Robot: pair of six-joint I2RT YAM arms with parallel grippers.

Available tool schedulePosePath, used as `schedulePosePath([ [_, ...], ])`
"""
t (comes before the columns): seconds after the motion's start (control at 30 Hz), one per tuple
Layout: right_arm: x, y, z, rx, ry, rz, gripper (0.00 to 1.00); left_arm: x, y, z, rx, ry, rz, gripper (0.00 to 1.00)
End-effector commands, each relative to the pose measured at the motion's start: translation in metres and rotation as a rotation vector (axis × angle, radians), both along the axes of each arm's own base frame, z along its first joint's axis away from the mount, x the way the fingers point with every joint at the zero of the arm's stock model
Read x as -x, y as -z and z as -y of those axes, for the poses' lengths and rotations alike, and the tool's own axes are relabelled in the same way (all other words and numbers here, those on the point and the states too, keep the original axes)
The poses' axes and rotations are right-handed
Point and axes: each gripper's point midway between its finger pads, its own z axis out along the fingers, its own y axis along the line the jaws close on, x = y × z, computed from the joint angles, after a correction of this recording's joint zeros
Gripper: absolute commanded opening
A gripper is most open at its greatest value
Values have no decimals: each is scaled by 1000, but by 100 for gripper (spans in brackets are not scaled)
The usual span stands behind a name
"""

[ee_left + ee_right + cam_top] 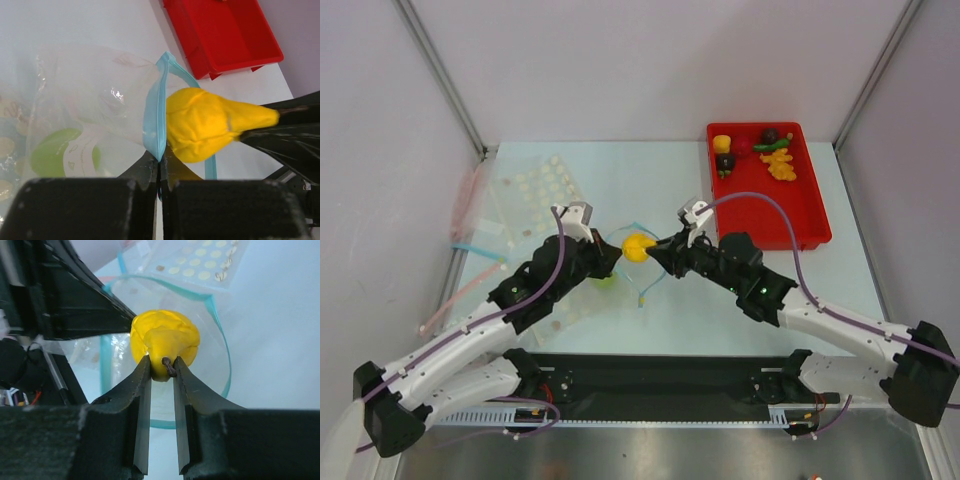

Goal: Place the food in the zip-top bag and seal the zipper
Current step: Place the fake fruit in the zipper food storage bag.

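My right gripper (657, 250) (162, 369) is shut on the stem end of a yellow food piece (638, 247) (162, 340) (202, 125) and holds it at the open mouth of the zip-top bag (95, 95). The light-blue zipper (154, 117) (221, 340) forms a loop around the yellow piece. On the left side of that strip, my left gripper (614, 258) (160, 159) is shut, holding the mouth up. A green apple (50, 155) (606, 281) lies inside the bag. More food, including an orange bunch (781, 166), sits in the red tray (770, 215).
The red tray stands at the back right, and its corner (220, 35) also shows in the left wrist view. Clear bags with pink strips (468, 200) and a dotted sheet (542, 185) lie at the left. Metal frame posts rise at both back corners.
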Motion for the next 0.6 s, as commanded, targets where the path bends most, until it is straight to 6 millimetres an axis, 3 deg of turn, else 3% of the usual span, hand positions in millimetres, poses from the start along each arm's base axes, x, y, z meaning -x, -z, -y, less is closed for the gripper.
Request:
schedulePosePath([
  [0.0, -4, -1, -18, -7, -39, 8, 3, 1, -22, -2, 62, 4, 70, 0],
  [0.23, -11, 18, -24, -5, -12, -14, 0, 19, -39, 14, 164, 133, 119, 0],
  [0.43, -13, 19, -25, -19, 25, 19, 0, 32, -50, 34, 212, 268, 143, 0],
  [0.57, -30, 38, -20, 24, 136, 5, 0, 40, -54, 43, 236, 336, 150, 0],
])
